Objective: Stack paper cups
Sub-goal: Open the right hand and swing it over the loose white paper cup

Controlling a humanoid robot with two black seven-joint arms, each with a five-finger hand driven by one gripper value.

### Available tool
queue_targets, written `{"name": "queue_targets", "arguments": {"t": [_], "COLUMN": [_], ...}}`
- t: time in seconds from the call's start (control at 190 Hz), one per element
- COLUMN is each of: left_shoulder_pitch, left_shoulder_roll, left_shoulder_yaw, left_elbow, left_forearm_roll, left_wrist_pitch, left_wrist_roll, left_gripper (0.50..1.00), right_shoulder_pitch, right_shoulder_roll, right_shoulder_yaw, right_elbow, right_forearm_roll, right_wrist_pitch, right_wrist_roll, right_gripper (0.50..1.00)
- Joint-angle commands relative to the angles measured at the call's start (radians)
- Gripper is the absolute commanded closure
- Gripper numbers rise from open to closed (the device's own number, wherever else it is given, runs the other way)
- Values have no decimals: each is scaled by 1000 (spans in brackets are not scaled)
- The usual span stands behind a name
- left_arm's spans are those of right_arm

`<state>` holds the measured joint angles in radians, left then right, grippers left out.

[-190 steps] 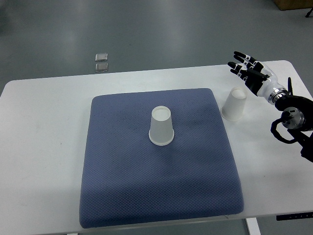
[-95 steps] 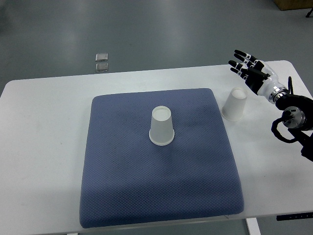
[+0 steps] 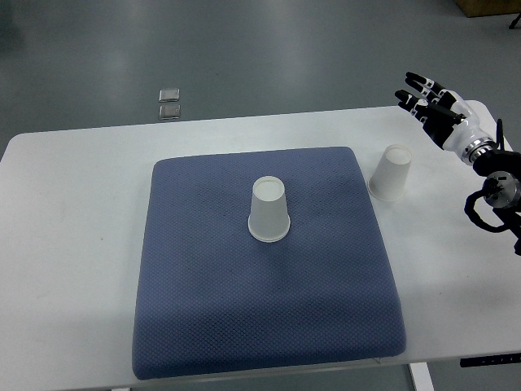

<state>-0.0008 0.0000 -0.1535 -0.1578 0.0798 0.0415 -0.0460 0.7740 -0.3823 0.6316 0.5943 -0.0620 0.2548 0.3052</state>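
Blue quilted fabric fills the middle of our view: a square pad (image 3: 269, 269) lying flat on a white table (image 3: 73, 244). On that pad, a little above its centre, we see one white paper cup (image 3: 269, 210) standing upside down, its wide rim on the cloth and its narrow base facing up at us.

Over to the right, we find the second paper cup (image 3: 391, 173), also inverted, sitting on the bare tabletop just beside the pad's upper right corner, not on the cloth itself. The two cups are well apart, and neither is stacked on the other.

Now the right hand (image 3: 435, 110): its arm comes in from the right edge, and the hand hangs above the far right corner of the table, up and to the right of the second cup, clear of it. We see its dark fingers (image 3: 415, 81) stretched out and spread, pointing up-left, and holding nothing at all.

Beyond the table's far edge, on the grey floor (image 3: 285, 57), we can make out two small square plates (image 3: 169, 103) set one just behind the other.
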Motion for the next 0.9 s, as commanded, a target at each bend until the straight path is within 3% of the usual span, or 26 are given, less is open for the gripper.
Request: {"name": "queue_targets", "arguments": {"t": [0.0, 0.232, 0.496, 0.897], "left_shoulder_pitch": [1, 1, 1, 1], "left_shoulder_roll": [0, 0, 0, 0], "left_shoulder_yaw": [0, 0, 0, 0], "left_elbow": [0, 0, 0, 0], "left_forearm_roll": [0, 0, 0, 0], "left_wrist_pitch": [0, 0, 0, 0], "left_wrist_roll": [0, 0, 0, 0], "left_gripper": [500, 500, 500, 500], "right_shoulder_pitch": [2, 10, 60, 105], "right_shoulder_roll": [-15, -70, -158, -170], "right_shoulder_yaw": [-1, -6, -6, -6], "right_elbow": [9, 61, 179, 277], "right_forearm_roll": [-9, -62, -295, -685], "right_wrist_pitch": [4, 40, 73, 63], "right_wrist_roll": [-1, -3, -3, 5], "right_gripper": [581, 581, 581, 579]}}
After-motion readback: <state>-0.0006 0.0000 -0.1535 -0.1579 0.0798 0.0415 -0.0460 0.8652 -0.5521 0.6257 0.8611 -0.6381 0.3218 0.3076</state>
